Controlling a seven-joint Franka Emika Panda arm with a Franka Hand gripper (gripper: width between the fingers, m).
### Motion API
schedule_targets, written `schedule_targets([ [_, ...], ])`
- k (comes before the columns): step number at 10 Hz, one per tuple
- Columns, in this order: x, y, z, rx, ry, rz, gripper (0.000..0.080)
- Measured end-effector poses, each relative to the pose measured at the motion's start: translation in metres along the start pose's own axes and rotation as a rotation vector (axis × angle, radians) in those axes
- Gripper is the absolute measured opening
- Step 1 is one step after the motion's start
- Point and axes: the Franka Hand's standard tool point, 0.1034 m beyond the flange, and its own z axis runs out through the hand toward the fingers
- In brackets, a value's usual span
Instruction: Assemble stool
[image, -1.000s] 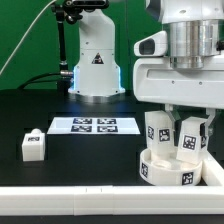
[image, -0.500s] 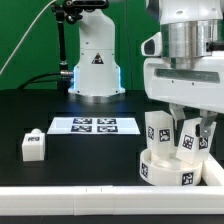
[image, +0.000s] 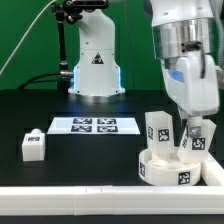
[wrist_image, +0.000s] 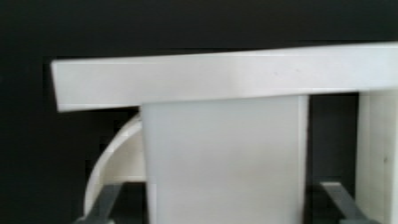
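The round white stool seat (image: 168, 170) lies on the black table at the exterior view's right, with tags on its rim. One white leg (image: 157, 128) stands upright in it. My gripper (image: 191, 128) is over the seat, shut on a second leg (image: 197, 144) that stands on the seat. In the wrist view this leg (wrist_image: 222, 150) fills the space between my fingers (wrist_image: 107, 200), with the curved seat rim (wrist_image: 121, 150) beside it. A third, loose leg (image: 33, 146) lies at the exterior view's left.
The marker board (image: 93, 125) lies flat in the middle of the table. A long white border rail (image: 90, 205) runs along the front edge. The robot's base (image: 95, 60) stands at the back.
My wrist has turned about its vertical axis over the seat, and the held leg has turned with it. The seat and the upright leg have turned slightly; the loose leg has not moved.
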Motion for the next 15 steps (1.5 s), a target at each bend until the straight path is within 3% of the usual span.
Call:
schedule_targets([
  [1,-0.001,0.0,0.0,0.01,-0.006,0.065,0.034],
  [9,-0.001,0.0,0.001,0.012,-0.038,0.448,0.034],
  [10,-0.002,0.0,0.001,0.011,-0.041,0.444,0.0396],
  [11,-0.002,0.001,0.001,0.011,-0.041,0.439,0.0529],
  [12,-0.002,0.0,0.001,0.012,-0.041,0.411,0.0529],
  [13,0.004,0.001,-0.002,0.02,-0.038,0.337,0.0624],
  [15,0.021,0.0,-0.017,0.031,-0.044,0.253,0.0642],
])
